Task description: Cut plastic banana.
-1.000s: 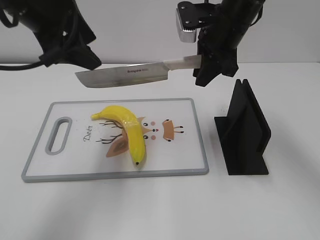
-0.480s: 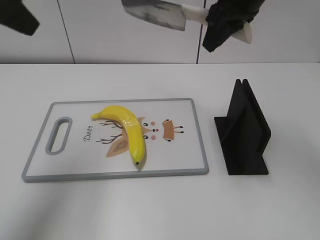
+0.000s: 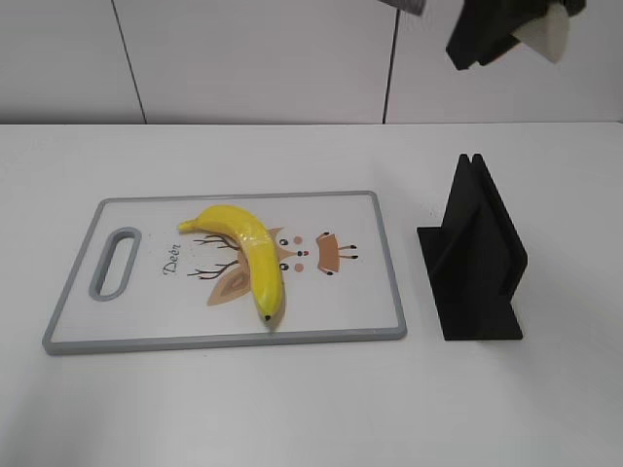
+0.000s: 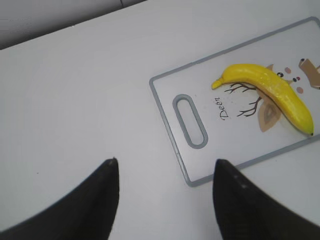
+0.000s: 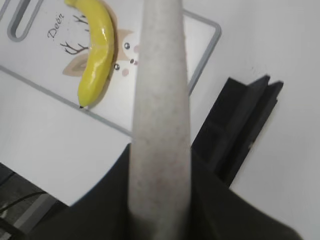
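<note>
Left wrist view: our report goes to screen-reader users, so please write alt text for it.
A yellow plastic banana lies whole on a white cutting board with a grey rim and handle slot, printed with a deer cartoon. The left gripper hangs above the bare white table beside the board, its dark jaws open and empty.

knife blade (image 3: pixel 414 6): cut off at top edge | right hand (image 3: pixel 487 34): partly cropped

Plastic banana (image 3: pixel 245 252) — glossy yellow, whole — lies flat, curved.

One banana (image 3: pixel 245 255), one cutting board (image 3: pixel 380 282), one black stand (image 3: pixel 477 258).
</note>
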